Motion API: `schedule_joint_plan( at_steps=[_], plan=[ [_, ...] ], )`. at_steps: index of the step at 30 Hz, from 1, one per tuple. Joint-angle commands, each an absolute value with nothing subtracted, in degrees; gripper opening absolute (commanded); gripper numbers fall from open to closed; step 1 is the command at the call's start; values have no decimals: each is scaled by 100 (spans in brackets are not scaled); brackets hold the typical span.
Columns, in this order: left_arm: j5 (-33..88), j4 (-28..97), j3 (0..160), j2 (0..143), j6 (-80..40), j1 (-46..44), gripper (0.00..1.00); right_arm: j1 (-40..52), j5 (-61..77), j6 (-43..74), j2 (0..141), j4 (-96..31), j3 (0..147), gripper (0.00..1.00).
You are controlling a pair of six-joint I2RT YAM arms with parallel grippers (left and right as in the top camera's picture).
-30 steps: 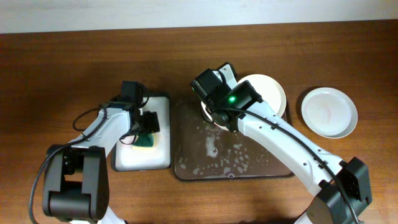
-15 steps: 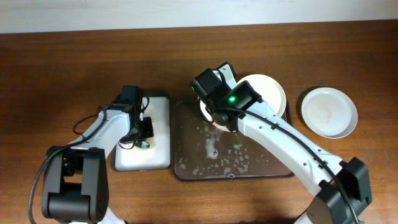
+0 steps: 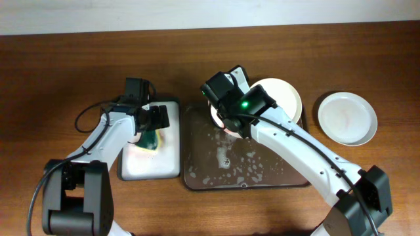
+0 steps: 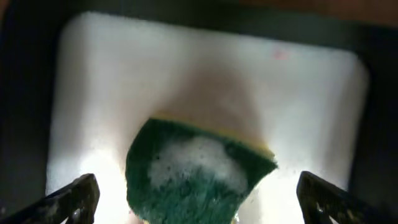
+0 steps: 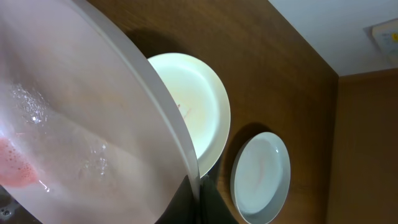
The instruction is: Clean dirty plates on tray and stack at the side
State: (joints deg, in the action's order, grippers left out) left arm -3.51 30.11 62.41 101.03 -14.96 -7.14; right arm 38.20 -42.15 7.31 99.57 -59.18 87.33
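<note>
Already open a moment ago, the left tool (image 4: 199, 204) is hanging wide and empty over the soapy sponge (image 4: 199, 177) on the white tray (image 4: 311, 93). One plate (image 5: 74, 124), red-smeared and sudsy, is tilting over the dark tray (image 3: 262, 172), the right tool (image 3: 222, 119) staying clamped on its rim. A second plate (image 3: 283, 97) is resting at that tray's far corner and a third plate (image 3: 348, 118) is lying on the table (image 3: 65, 65); nothing is stacked yet.

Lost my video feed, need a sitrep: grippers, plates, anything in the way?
Left gripper open over sponge on white tray, not gripping. Right gripper shut on smeared plate, tilted above dark tray. Second plate overlaps tray's far corner; third plate sits on table.
</note>
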Motion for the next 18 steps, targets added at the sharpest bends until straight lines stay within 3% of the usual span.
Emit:
schedule_joint_plan(
  at_steps=[1,6,8,10,12,13,18],
  plan=[
    [-432,2790,6141,10219,-1531,-685,100,3817,-4246,803,9782,-5896,8831,4],
    [-432,2545,6141,10558,-1531,-685,96,3817,-4244,803,9780,-5900,8831,4],
    [-429,2506,6141,10650,-1531,-685,88,3817,-4246,803,9780,-5918,8831,4],
    [-432,2508,6141,10678,-1531,-685,67,3817,-4246,803,9780,-5918,8831,4],
    [-432,2475,6143,10674,-1531,-685,16,3817,-4244,803,9780,-5920,8831,4],
    [-434,2436,6145,10674,-1531,-685,0,3817,-4246,803,9780,-5918,8831,4],
    [-432,2512,6440,10562,-1461,-652,0,3817,-4246,803,9780,-5927,8831,4]
  ],
)
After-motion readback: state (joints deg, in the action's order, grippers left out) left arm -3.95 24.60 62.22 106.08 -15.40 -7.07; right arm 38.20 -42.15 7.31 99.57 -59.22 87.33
